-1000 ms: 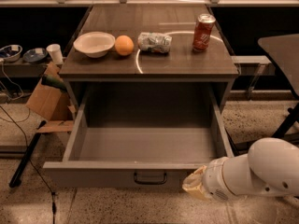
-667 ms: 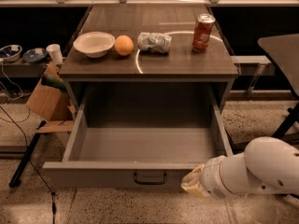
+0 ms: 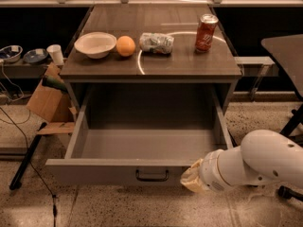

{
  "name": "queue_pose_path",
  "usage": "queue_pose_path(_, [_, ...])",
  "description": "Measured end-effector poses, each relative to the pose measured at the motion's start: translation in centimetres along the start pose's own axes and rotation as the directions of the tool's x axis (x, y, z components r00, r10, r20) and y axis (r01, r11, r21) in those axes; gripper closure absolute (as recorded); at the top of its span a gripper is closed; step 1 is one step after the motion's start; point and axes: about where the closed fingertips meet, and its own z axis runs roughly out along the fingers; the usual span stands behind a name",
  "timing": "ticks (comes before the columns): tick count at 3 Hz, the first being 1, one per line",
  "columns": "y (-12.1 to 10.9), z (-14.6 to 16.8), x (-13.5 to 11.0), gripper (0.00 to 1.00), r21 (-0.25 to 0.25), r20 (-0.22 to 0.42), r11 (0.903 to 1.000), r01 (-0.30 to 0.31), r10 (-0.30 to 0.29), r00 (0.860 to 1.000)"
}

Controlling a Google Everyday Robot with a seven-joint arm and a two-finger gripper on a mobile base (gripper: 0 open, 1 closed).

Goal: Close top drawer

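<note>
1. The top drawer (image 3: 94, 171) stands pulled far out of the grey cabinet (image 3: 189, 66). Its box body reaches from the cabinet opening out toward the camera.
2. Its flat front panel is the nearest part. The panel's long axis runs left to right, level with the floor, and it faces the camera squarely.
3. The small dark loop handle (image 3: 152, 175) sits at the middle of that panel, just below the rim.
4. The white arm (image 3: 267, 161) comes in from the lower right. It lies low and close to level, pointing left toward the drawer front.
5. The gripper (image 3: 191, 178) is the cream-coloured tip of the arm. It sits at the right part of the front panel, just right of the handle and at about its height. I cannot tell whether it touches the panel, but it is spread.
6. On the cabinet top, from left to right, stand a white bowl (image 3: 95, 44), an orange (image 3: 125, 46), a crumpled packet (image 3: 156, 42) and an upright red can (image 3: 206, 32).
7. A cardboard box (image 3: 47, 102) leans on the floor to the left of the cabinet.
</note>
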Motion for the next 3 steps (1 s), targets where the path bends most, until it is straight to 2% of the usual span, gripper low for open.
queue_pose_path(1, [-1.0, 0.5, -1.6, 0.12, -0.002, 0.009, 0.9995, 0.033, -0.033, 0.999])
queue_pose_path(2, [-0.9, 0.5, -1.6, 0.00, -0.002, 0.009, 0.9995, 0.033, -0.033, 0.999])
queue_pose_path(3, [-2.4, 1.2, -4.4, 0.00, -0.005, 0.023, 0.9970, 0.077, -0.077, 0.997])
